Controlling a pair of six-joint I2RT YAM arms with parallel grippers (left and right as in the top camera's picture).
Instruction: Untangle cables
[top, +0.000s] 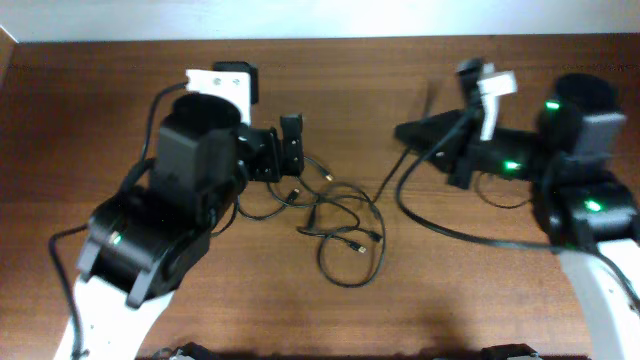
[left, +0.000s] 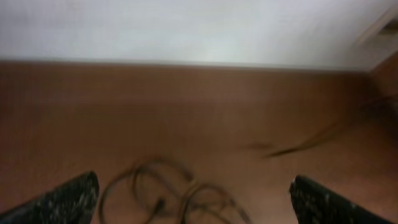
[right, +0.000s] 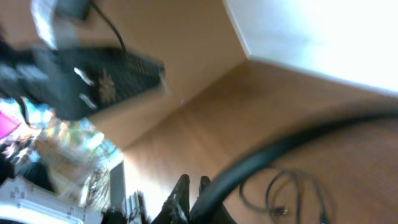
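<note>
Overhead: cables (top: 340, 228) tangled loosely mid table (top: 90, 80), between left end effector (top: 291, 148) and right end effector (top: 405, 132), nearer the left. Left wrist: fingers (left: 62, 202) spread wide, released, tangle low between them. Right wrist: way too blurry, can't tell clenched or not.

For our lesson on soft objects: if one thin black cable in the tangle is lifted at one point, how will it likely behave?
Probably floppy: the cables lie in loose, uneven loops. Likely light, being so thin. Their loops cross, so lifting one may drag others along.
</note>
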